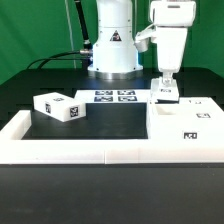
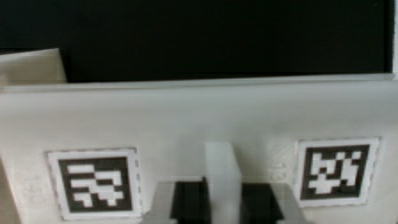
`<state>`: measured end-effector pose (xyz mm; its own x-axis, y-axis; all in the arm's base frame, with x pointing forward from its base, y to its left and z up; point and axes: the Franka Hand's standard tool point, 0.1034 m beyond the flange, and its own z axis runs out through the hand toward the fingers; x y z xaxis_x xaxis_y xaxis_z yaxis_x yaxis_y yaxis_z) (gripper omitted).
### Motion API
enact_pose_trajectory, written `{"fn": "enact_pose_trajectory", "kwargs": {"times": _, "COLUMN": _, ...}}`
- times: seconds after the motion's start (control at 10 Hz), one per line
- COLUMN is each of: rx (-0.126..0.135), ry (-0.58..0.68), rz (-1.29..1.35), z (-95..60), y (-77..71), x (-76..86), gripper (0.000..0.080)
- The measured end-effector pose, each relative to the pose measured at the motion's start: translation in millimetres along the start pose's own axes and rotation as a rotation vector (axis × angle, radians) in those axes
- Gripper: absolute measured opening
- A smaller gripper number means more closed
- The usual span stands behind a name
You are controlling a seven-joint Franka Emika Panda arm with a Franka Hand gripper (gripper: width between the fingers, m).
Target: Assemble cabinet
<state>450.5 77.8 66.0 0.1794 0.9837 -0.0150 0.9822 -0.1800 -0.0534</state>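
Observation:
The cabinet's large white body (image 1: pixel 185 122) lies at the exterior view's right, inside the rail, with tags on its faces. My gripper (image 1: pixel 167 88) is straight above its back left corner, fingers pointing down onto a small tagged white panel (image 1: pixel 167 97) held flat in the air there. In the wrist view the dark fingertips (image 2: pixel 187 203) sit tight on both sides of a thin white upright edge of that panel (image 2: pixel 219 170), with a tag on each side. My gripper (image 2: pixel 221 203) is shut on this panel. Another tagged white cabinet block (image 1: pixel 57 107) lies loose at the left.
The low white border rail (image 1: pixel 90 152) runs along the front and left. The marker board (image 1: pixel 113 96) lies flat in front of the arm's base (image 1: pixel 112 50). Black table (image 1: pixel 110 122) lies between the block and the body.

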Motion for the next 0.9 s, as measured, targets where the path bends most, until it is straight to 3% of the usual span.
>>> {"fn": "enact_pose_trajectory", "kwargs": {"times": 0.3, "rx": 0.010, "ry": 0.001, "rz": 0.002, "z": 6.6, "y": -2.8, "x": -2.7, "gripper": 0.0068}}
{"fn": "enact_pose_trajectory", "kwargs": {"times": 0.9, "rx": 0.013, "ry": -0.001, "rz": -0.022, "z": 4.8, "y": 1.0, "x": 0.9, "gripper": 0.0068}}
